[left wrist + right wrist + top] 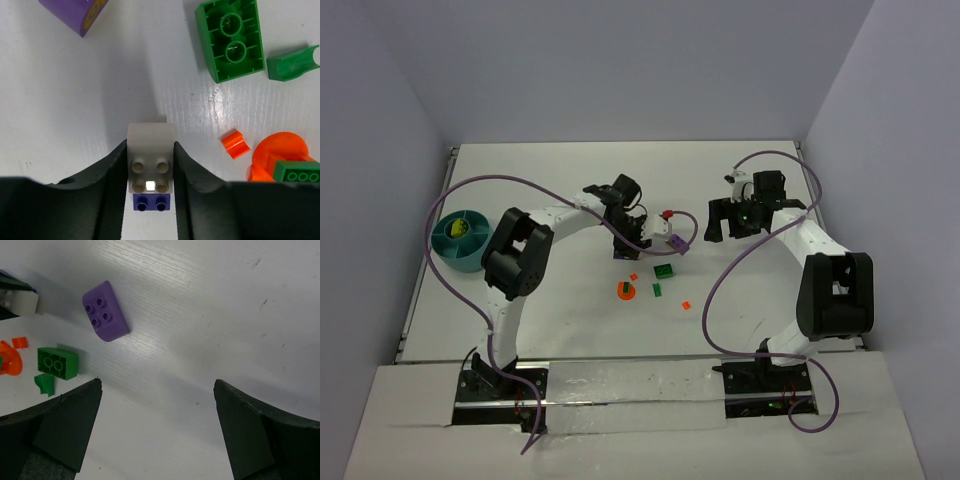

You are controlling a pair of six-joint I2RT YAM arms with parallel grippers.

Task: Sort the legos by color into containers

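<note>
now: left gripper clamped on white brick, right gripper wide open
left gripper [632, 243] fingers press both sides of the white brick [150, 145] mid-table [75, 100], w/ a small dark-blue brick [151, 202] touching its near end. purple brick [75, 12], green brick [231, 40], curved green bit [292, 62], sm orange bit [235, 144] & round orange piece [280, 150] lie nearby. right gripper [157, 384] released, nothing btwn fingers, near purple brick. teal bowl [465, 262] at far left, well apart, lime piece [458, 229] inside.

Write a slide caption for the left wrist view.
Left gripper pinches a white brick on the table; a green brick, an orange disc and a purple brick lie beyond.
</note>
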